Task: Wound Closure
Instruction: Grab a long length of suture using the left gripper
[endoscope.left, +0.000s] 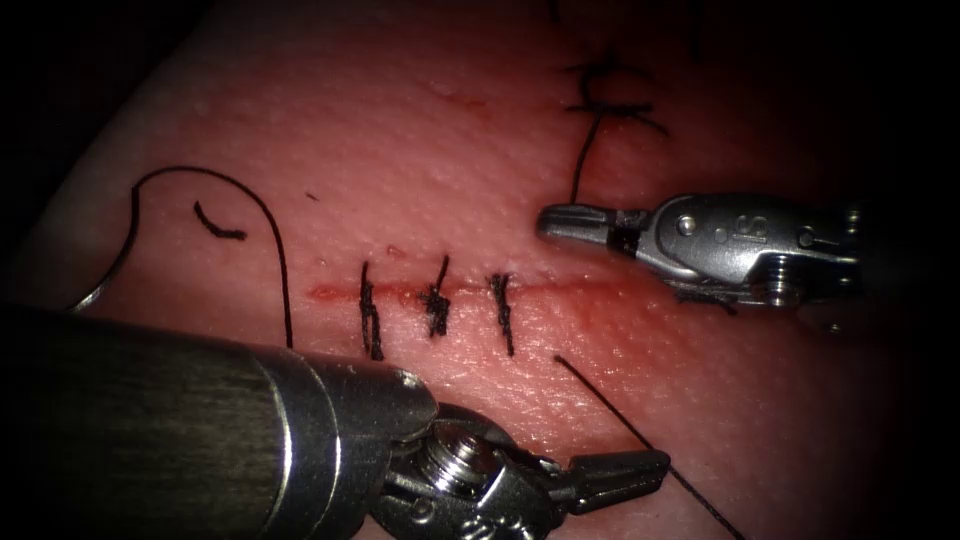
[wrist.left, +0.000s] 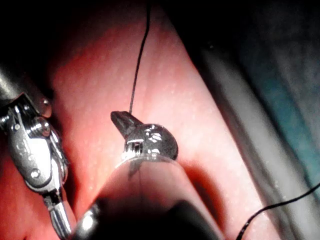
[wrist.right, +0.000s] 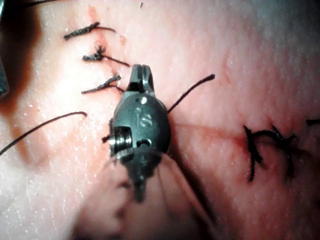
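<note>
The cut (endoscope.left: 560, 292) runs across the tissue (endoscope.left: 420, 140) with three dark stitches (endoscope.left: 437, 298) over its left half. My left tool (endoscope.left: 640, 470) lies below the cut, jaws shut with nothing in them, the thread (endoscope.left: 610, 405) lying behind the jaws (wrist.left: 122, 120) as a thin line (wrist.left: 139, 55). My right tool (endoscope.left: 562, 222) hovers just above the cut's right part, jaws shut with nothing in them (wrist.right: 142, 75). A pale curve that looks like the needle (endoscope.left: 88, 297) lies at the far left on the tissue, not in it, held by neither tool.
A knotted stitch (endoscope.left: 605, 100) with a tail sits above the right tool. A long thread loop (endoscope.left: 270, 230) and a short cut end (endoscope.left: 217, 226) lie left of the stitches. Red fluid stains the cut line. The left shaft (endoscope.left: 140, 430) covers the lower left.
</note>
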